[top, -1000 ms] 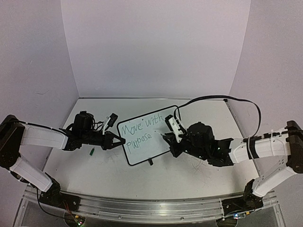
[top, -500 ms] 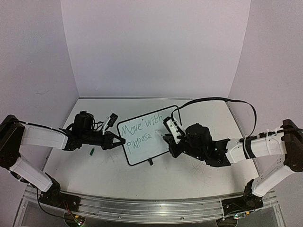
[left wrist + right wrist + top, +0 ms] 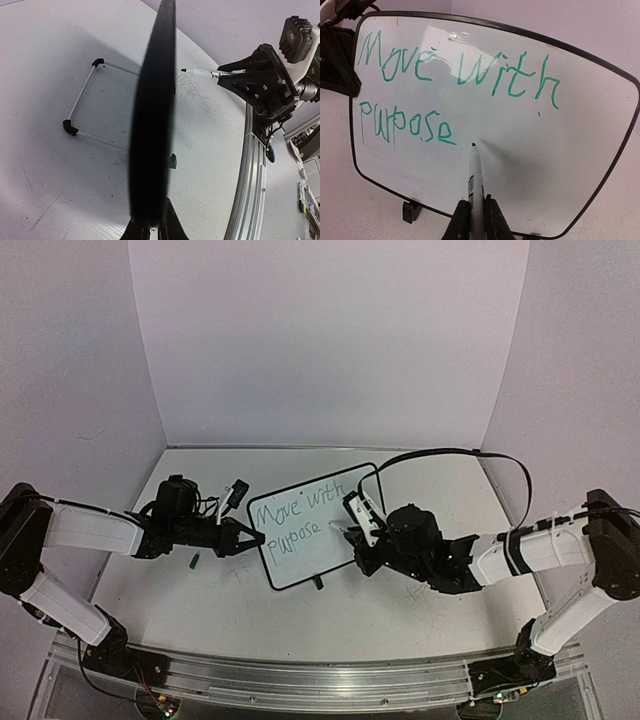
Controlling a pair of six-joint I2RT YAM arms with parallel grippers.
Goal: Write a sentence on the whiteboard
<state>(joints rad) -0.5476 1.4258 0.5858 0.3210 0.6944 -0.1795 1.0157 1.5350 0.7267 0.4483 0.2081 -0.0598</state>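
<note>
Since a second ago, my right tool point(image 3: 476, 220) has slid slightly leftward along the board, and the black cable point(image 3: 450, 452) looped behind it has drawn in. My left tool point(image 3: 250, 538) has held its place.

Right tool: jaws closed tight on the barrel of a slim white marker with a dark tip point(image 3: 475, 175), which points up and away from the fingers. The tip sits at the face of the small white rectangular whiteboard with rounded corners and a thin black frame point(image 3: 530, 130), just below and right of the last "e" of "purpose". I cannot confirm contact with the surface.

Whiteboard: stands tilted near the middle of the scuffed white worktop point(image 3: 420, 610) on small black feet, between both tools. Green handwriting reads "Move with" above, "purpose" below.

Left tool: closed on the whiteboard's left edge. The left wrist view shows the board edge-on, rising from between the fingers.

Small green object point(image 3: 194, 561): lies on the worktop near the left tool.
</note>
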